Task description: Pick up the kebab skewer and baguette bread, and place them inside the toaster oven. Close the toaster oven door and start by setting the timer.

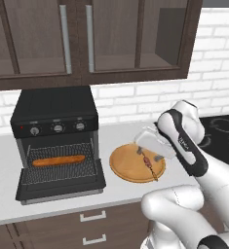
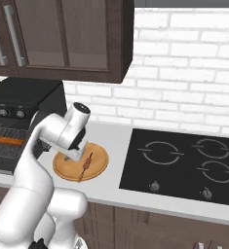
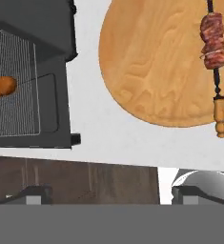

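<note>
Scanning left to right in your hand view: baguette bread (image 3: 1,87) lies on the toaster oven (image 3: 32,28) rack, wooden plate (image 3: 151,71) ahead, kebab skewer (image 3: 214,52) off to the gripper's right, long axis running away from it. Gripper (image 3: 111,193) fingers stand wide, empty. The right base view shows the cooktop (image 2: 184,163).

Even, soft light fills the kitchen, with no visible lamp and no harsh glare. The white counter (image 1: 62,204) and brick wall (image 2: 184,87) read bright, the dark cabinets (image 1: 86,39) dim. Shadows are faint. Everything is rendered slightly coarse and soft-edged, with no bending at the frame edges.
</note>
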Motion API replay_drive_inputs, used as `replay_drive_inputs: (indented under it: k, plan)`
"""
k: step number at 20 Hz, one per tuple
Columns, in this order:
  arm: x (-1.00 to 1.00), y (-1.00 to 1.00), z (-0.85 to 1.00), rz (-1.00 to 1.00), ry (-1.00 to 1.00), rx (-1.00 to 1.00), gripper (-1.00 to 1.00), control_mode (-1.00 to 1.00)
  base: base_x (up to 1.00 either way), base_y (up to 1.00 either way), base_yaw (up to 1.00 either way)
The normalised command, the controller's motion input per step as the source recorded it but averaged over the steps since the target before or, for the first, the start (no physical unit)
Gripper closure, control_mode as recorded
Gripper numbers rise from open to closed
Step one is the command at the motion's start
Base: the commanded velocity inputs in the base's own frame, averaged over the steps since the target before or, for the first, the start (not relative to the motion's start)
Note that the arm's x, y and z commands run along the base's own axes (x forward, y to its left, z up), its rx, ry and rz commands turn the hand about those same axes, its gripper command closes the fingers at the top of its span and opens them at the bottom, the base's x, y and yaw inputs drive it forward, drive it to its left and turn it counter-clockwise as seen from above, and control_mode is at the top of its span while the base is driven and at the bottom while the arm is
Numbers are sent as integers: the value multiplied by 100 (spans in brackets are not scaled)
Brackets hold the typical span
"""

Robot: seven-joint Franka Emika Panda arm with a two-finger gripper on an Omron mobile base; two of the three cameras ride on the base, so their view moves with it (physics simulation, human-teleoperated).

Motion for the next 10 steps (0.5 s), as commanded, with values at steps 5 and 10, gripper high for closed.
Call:
replay_drive_inputs:
  k: [5,10]
  plan:
    - [-72,0,-28,80,-1,-34,-100,-100,0,0,0]
    - [-24,-7,-9,55,-19,-21,-100,-100,0,0,0]
